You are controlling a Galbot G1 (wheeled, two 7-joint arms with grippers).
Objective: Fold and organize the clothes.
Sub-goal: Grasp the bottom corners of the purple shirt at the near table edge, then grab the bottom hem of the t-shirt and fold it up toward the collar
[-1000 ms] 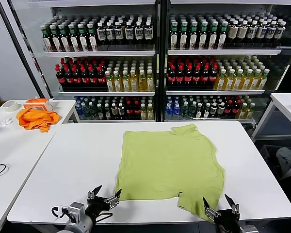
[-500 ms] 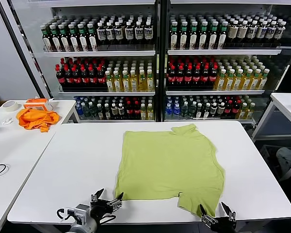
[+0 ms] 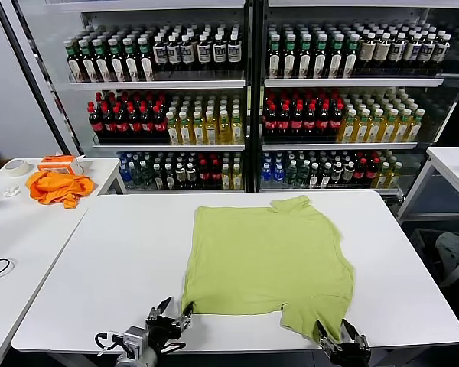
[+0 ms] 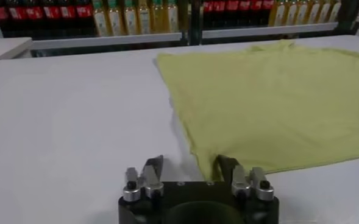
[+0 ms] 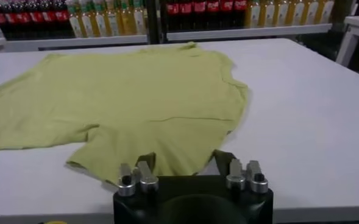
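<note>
A yellow-green T-shirt (image 3: 269,257) lies flat on the white table (image 3: 115,252), unfolded, plain face up; no printed graphic shows. My left gripper (image 3: 172,319) is open at the table's front edge, its fingers either side of the shirt's near left corner (image 4: 206,163). My right gripper (image 3: 342,336) is open at the front edge, its fingers around the near right sleeve corner (image 5: 167,159). Both sit low at the cloth's edge. The left gripper (image 4: 188,167) and right gripper (image 5: 182,163) each show in their own wrist views.
An orange cloth (image 3: 58,187) and a tape roll (image 3: 15,167) lie on a side table at the left. Shelves of bottles (image 3: 245,99) stand behind the table. Another white table (image 3: 453,164) is at the right.
Both grippers have moved forward and down to the shirt's near edge, the left rightward to its corner, the right leftward onto the sleeve corner. The shirt has not moved.
</note>
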